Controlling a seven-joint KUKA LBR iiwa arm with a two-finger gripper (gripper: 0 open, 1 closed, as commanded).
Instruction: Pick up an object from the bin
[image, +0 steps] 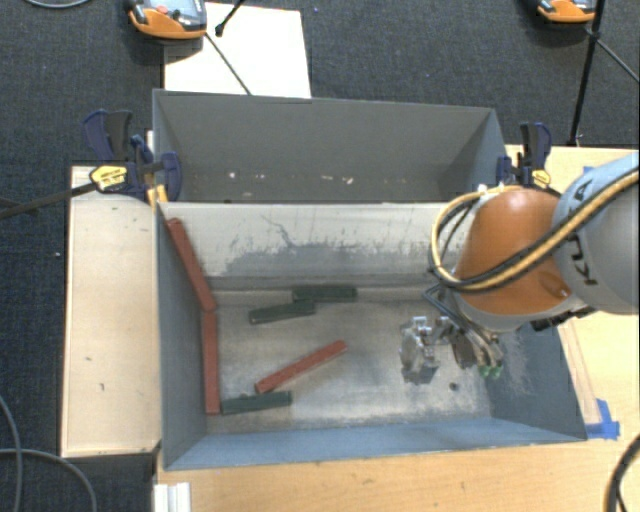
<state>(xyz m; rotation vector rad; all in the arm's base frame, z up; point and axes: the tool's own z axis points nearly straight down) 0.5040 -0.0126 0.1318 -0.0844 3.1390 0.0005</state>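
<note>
Hanging over bare, scuffed metal at the right of the bin (330, 150), the gripper (420, 352) has nothing beneath it; whether its fingers are spread or pressed together cannot be told. Nearest, apart to its left, a flat red-brown stick (301, 367) lies aslant mid-floor, likely the easiest pick.

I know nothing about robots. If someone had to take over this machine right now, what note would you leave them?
Gripper: low over bare floor in the right part of the bin; nothing seen in it.
Nearest thing: slanted red-brown stick, mid-bin.
Others: back green stick, second green stick in front of it, front-left green stick, and wall sticks, red-brown, along the left wall.
Done: nothing picked.
Left: grip one stick and lift it.
</note>
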